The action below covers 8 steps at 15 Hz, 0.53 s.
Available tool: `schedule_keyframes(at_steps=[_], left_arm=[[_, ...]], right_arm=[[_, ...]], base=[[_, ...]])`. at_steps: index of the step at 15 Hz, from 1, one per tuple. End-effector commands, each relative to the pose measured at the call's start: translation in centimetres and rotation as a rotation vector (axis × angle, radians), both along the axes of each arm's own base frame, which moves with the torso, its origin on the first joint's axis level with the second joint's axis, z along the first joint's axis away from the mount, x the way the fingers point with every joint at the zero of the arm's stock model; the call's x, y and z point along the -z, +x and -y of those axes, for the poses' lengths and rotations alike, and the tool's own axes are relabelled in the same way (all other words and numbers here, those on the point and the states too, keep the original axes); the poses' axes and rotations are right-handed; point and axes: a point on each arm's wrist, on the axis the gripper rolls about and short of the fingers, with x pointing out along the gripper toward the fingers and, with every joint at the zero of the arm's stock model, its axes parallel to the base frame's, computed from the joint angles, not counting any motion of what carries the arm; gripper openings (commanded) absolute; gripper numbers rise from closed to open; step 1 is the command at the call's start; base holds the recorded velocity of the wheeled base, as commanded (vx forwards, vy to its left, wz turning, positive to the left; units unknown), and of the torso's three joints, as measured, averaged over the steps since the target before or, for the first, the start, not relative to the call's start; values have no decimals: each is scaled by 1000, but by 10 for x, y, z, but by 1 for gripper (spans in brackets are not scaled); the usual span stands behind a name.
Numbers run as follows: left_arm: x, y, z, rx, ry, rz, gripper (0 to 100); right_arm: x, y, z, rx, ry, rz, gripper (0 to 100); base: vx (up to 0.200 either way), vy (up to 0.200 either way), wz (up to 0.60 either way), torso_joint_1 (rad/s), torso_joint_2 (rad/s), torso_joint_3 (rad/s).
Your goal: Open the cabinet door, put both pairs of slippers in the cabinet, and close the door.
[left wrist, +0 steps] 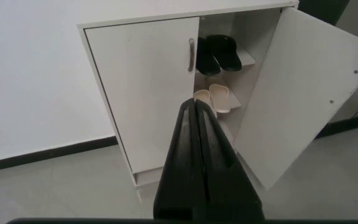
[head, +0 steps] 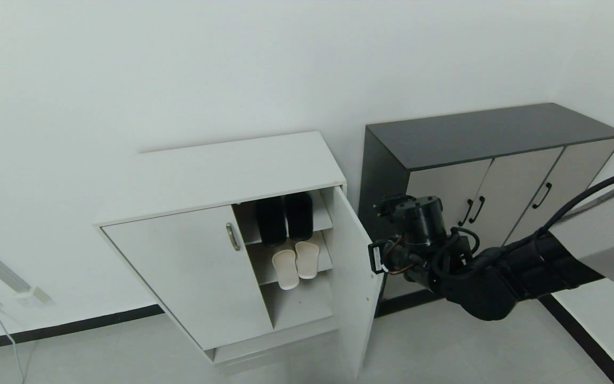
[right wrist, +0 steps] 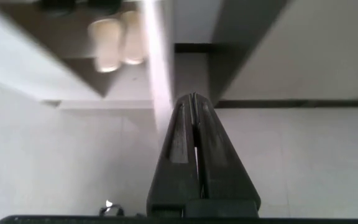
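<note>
Right pincer (right wrist: 194, 106) closed, empty, w/ open cabinet door (head: 352, 266) just beside its tips; door's prob stiff, light, free-swinging (slipper pairs (head: 307, 260) shelved beyond it), so push outer face nr free edge.

the black slippers (head: 284, 217) on the top shelf lose their far ends in shadow under the cabinet (head: 232, 170) top. in the right wrist view the beige slippers (right wrist: 115, 42) are just a soft blur. in the left wrist view the left gripper (left wrist: 196, 109) covers the bottom shelf, and the open door (left wrist: 303, 93) is cut by the picture's edge.
</note>
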Motion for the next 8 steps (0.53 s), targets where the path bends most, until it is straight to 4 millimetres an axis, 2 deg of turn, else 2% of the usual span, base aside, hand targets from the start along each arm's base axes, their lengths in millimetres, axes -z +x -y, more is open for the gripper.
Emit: schedule_keyframes(at_steps=[1, 4, 8], left_arm=[[0, 0, 0, 0, 0, -1, 0], [0, 0, 0, 1, 0, -1, 0], [0, 0, 0, 0, -2, -1, 0]], right_arm=[[-10, -14, -5, -37, 17, 17, 0], [-12, -28, -11, -106, 24, 16, 0], [-13, -34, -9, -133, 23, 25, 0]], base=[[0, 0, 0, 0, 0, 0], [0, 0, 0, 0, 0, 0], [0, 0, 0, 0, 0, 0]])
